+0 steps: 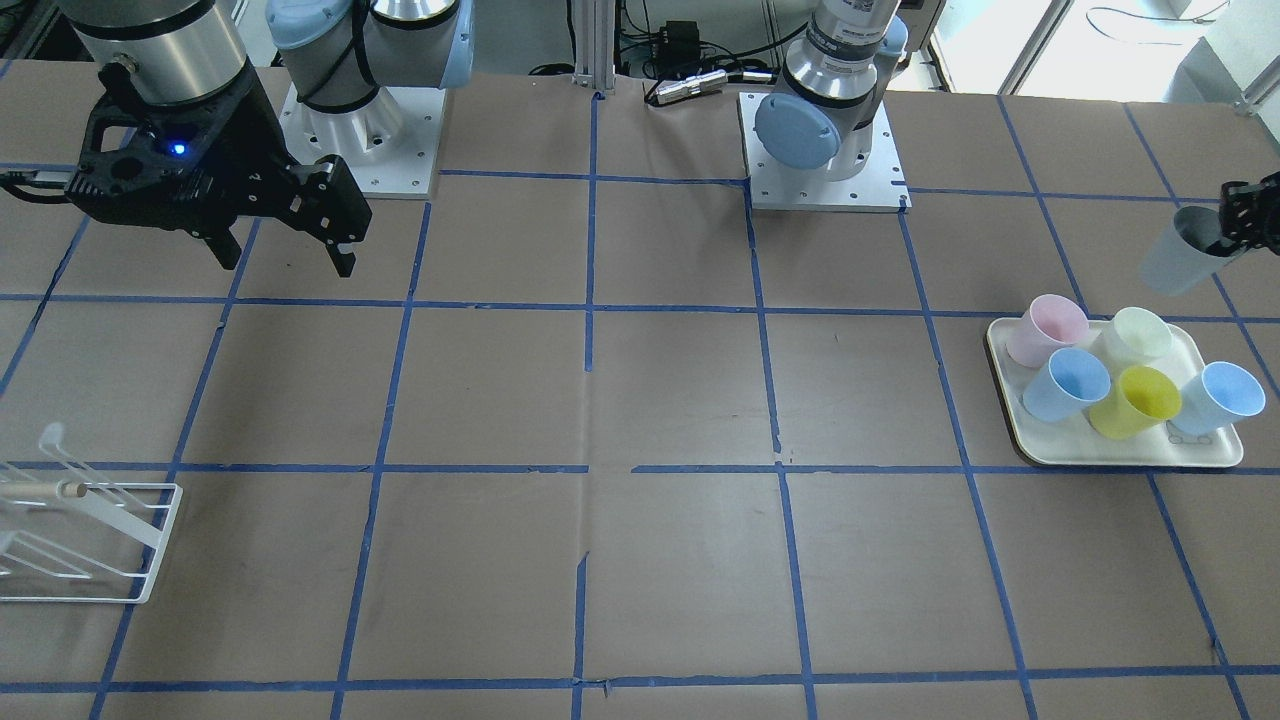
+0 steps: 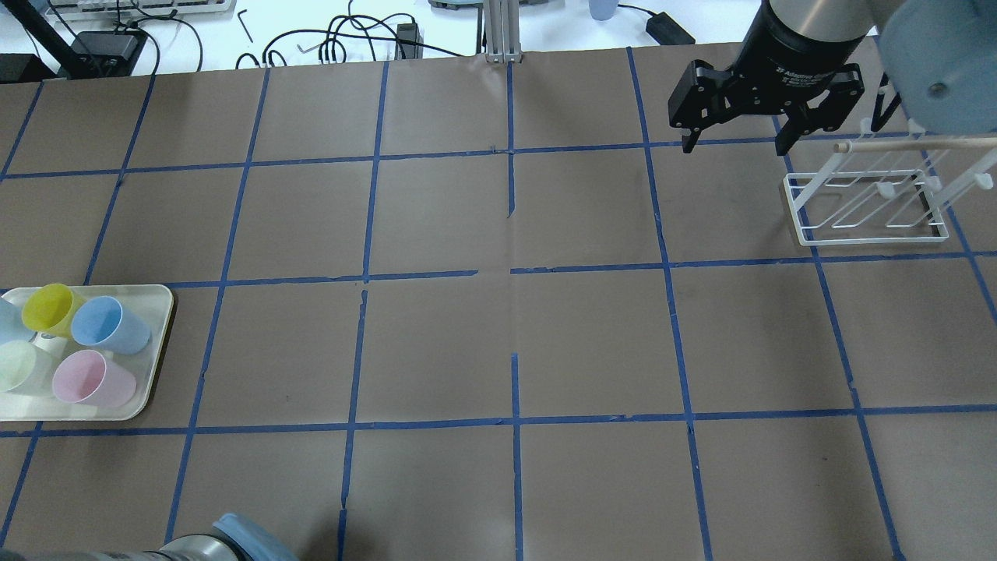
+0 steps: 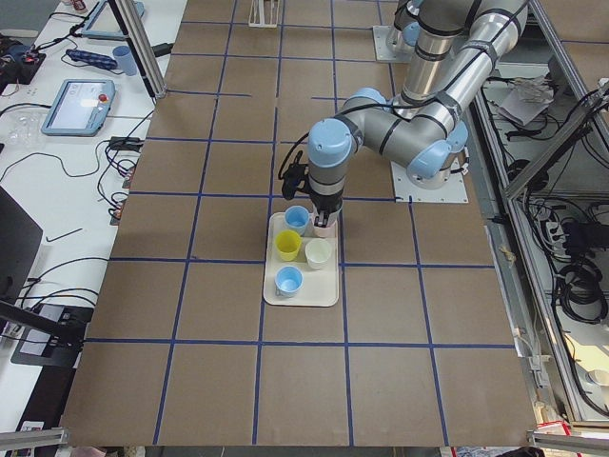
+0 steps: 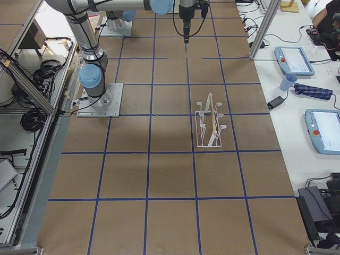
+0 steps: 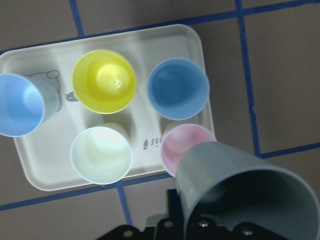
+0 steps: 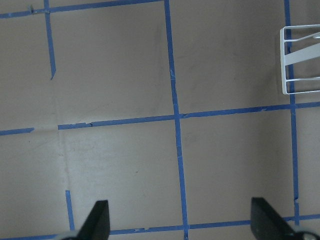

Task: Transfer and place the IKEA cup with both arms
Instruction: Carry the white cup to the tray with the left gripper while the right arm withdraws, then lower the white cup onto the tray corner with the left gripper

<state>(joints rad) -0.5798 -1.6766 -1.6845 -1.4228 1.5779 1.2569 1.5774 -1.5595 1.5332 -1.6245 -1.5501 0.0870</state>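
My left gripper (image 1: 1236,228) is shut on the rim of the pale-grey IKEA cup (image 1: 1180,262) and holds it tilted in the air, just behind the white tray (image 1: 1120,458). In the left wrist view the grey cup (image 5: 240,190) hangs over the tray's near edge, partly covering the pink cup (image 5: 182,145). My right gripper (image 1: 285,245) is open and empty, raised above the table on the far side. It also shows in the overhead view (image 2: 732,128), beside the white wire rack (image 2: 864,204).
The tray holds a pink cup (image 1: 1045,328), a pale-green cup (image 1: 1138,335), a yellow cup (image 1: 1135,400) and two light-blue cups (image 1: 1068,385) (image 1: 1220,397). The wire rack (image 1: 90,545) with a wooden dowel stands near my right arm.
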